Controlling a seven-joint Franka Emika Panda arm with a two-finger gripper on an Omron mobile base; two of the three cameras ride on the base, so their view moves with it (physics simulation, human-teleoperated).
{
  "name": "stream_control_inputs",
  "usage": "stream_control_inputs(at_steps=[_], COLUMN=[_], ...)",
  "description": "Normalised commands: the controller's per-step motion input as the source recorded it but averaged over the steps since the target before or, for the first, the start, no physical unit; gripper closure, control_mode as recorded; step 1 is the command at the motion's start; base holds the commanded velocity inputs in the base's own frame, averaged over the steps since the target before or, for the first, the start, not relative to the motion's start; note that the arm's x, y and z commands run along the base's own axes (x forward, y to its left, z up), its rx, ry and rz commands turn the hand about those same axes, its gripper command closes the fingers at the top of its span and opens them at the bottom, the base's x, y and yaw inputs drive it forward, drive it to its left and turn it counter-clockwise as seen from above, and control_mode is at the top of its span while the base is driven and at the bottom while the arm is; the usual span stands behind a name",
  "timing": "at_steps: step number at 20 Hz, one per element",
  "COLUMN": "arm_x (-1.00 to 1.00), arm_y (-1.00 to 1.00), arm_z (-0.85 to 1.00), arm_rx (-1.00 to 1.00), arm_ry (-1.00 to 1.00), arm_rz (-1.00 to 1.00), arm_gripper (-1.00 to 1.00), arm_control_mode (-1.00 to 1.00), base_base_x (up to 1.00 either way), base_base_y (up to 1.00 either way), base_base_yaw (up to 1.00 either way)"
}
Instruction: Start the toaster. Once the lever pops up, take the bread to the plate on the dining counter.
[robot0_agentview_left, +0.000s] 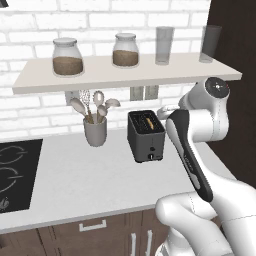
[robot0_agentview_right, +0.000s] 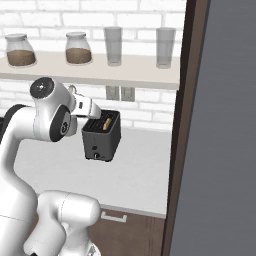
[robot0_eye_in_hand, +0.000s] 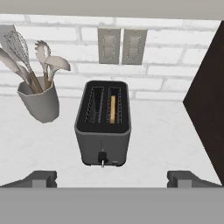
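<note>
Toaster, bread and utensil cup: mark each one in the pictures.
toaster (robot0_eye_in_hand: 103, 146): hand view, on its dark front face above the knob.
bread (robot0_eye_in_hand: 113, 109): hand view, on the tan slice's top edge in the right slot.
utensil cup (robot0_agentview_left: 95, 133): left base view, on its grey side wall.

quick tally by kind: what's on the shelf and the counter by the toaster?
Jars: 2
Glasses: 2
Toaster: 1
Bread slice, in the toaster's slot: 1
Utensil cup: 1
Total: 7
</note>
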Motion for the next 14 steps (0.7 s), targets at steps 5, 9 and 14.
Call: stream_control_inputs(at_steps=[5, 9, 14], arm_x=[0.00, 0.00, 0.00], arm_y=[0.00, 0.00, 0.00], arm_z=[0.00, 0.00, 0.00], arm_rx=[0.00, 0.00, 0.00], arm_ry=[0.00, 0.00, 0.00], arm_rz=[0.00, 0.00, 0.00], arm_gripper=[-1.00, -1.00, -1.00], arm_control_mode=[-1.00, -1.00, -1.00], base_base_x=[0.00, 0.00, 0.00], base_base_y=[0.00, 0.00, 0.00], base_base_yaw=[0.00, 0.00, 0.00])
